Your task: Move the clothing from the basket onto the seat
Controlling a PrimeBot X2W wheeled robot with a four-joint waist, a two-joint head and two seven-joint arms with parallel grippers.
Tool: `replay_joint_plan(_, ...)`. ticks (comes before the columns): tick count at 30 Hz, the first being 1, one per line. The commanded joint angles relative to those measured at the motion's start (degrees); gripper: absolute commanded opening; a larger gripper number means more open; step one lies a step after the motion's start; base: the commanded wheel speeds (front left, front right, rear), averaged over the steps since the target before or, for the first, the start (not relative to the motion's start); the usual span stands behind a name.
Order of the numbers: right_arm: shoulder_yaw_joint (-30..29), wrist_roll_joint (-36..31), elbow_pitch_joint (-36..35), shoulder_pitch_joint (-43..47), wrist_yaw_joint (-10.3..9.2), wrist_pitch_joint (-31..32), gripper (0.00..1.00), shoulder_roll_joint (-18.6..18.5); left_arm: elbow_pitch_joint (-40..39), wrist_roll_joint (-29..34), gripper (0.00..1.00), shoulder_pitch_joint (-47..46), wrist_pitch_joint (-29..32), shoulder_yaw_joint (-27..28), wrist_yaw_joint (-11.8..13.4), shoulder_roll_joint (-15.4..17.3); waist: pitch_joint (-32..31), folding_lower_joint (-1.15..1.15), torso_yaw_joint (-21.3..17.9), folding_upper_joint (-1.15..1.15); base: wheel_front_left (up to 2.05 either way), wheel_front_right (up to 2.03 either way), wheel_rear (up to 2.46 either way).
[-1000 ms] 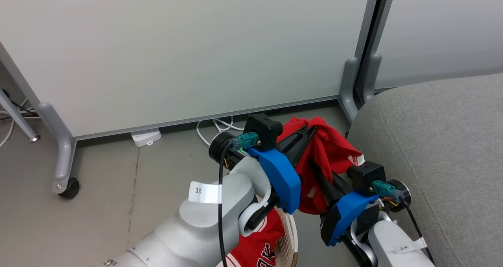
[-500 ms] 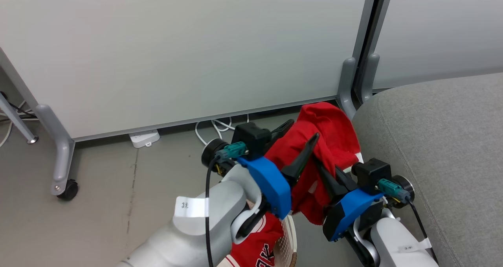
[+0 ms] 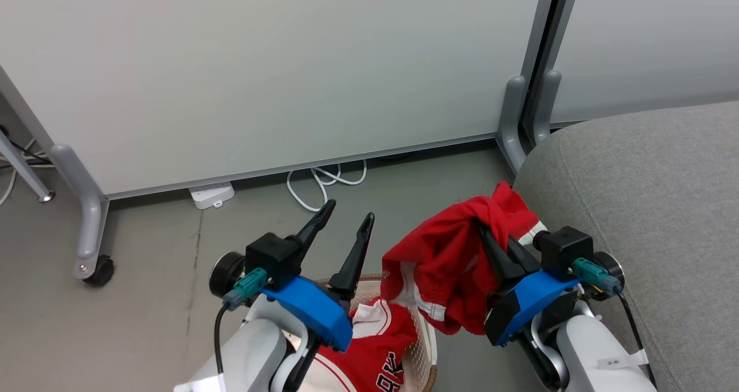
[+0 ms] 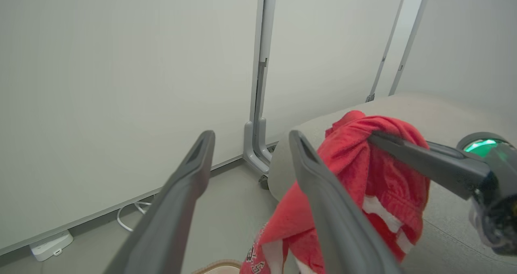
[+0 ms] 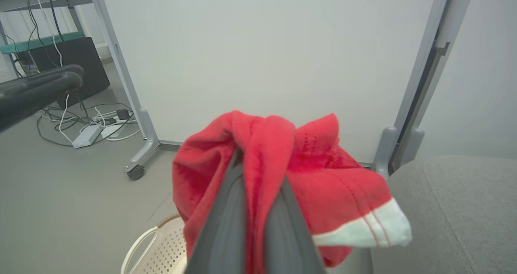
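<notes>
Right gripper (image 3: 491, 239) is clamping the red garment (image 3: 444, 259): fingers pinched together through a bunched fold near its top, the rest hanging limp above the rim of the basket (image 3: 426, 346), just beside the edge of the seat (image 3: 646, 196). Left gripper (image 3: 350, 210) is hanging spread and empty over the floor near the garment; I can't tell any contact. Jersey (image 3: 375, 346) is lying in the basket, lettering partly showing.

Step in hand, as I'm reading it: carrying the first garment over to the seat. Doing it well:
- lifting enough that the hanging hem is clearing the seat's rounded edge
- travelling well inboard over the cushion, not stopping at the corner
- lowering so the cloth is piling on the upholstery before letting go; releasing near the edge is risking a slide to the floor
- left arm wants to be clear of the drape path

Materials: garment is soft knit, crumpling into deep folds, white trim with thin red stripes at one hem. Seat is matte grey woven fabric with a rounded corner and stitched seam, likely grippy enough to hold cloth. Basket is cream perforated plastic with a brown woven-look rim. Floor is smooth grey, with a white cable (image 3: 323, 181) looping by the partition panel (image 3: 288, 74).
</notes>
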Motion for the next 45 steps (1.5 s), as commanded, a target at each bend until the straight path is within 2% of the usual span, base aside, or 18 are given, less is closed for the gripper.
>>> replay_joint_plan(1,-0.32,-0.20,-0.56,0.73,0.03,-0.10,0.00,-0.16,-0.89,1.41,1.00,1.70,-0.26,1.88,-0.28,0.13,0.11,0.00,0.06,0.00,0.00,0.00,0.00)
replay_joint_plan(4,-0.68,-0.34,-1.12,1.01,0.03,0.08,0.00,-0.16,-2.07,5.32,1.00,5.16,-0.26,5.45,-0.69,0.53,0.25,0.00,0.04,0.00,0.00,0.00,0.00)
replay_joint_plan(11,-1.01,-0.44,-2.06,1.51,0.03,0.37,0.00,-0.16,-4.37,11.34,1.00,11.83,-0.27,14.09,-1.96,-1.00,0.50,0.00,-0.20,0.00,0.00,0.00,0.00)
replay_joint_plan(18,-1.45,-0.49,-2.72,2.06,0.03,0.54,0.00,-0.16,-4.75,15.88,1.00,15.86,-0.27,18.94,-3.54,-2.96,0.55,0.00,-0.23,0.00,0.00,0.00,0.00)
replay_joint_plan(36,-1.30,-0.33,-2.72,1.82,0.03,0.91,0.00,-0.16,-3.16,19.05,1.00,17.18,-0.27,22.06,-4.99,-5.15,0.74,0.00,-0.90,0.00,0.00,0.00,0.00)
replay_joint_plan(45,-0.94,-0.42,-3.24,1.14,0.03,1.04,0.00,-0.17,-2.65,18.97,1.00,16.79,-0.27,22.93,-4.98,-5.61,2.06,0.00,-5.00,0.00,0.00,0.00,0.00)
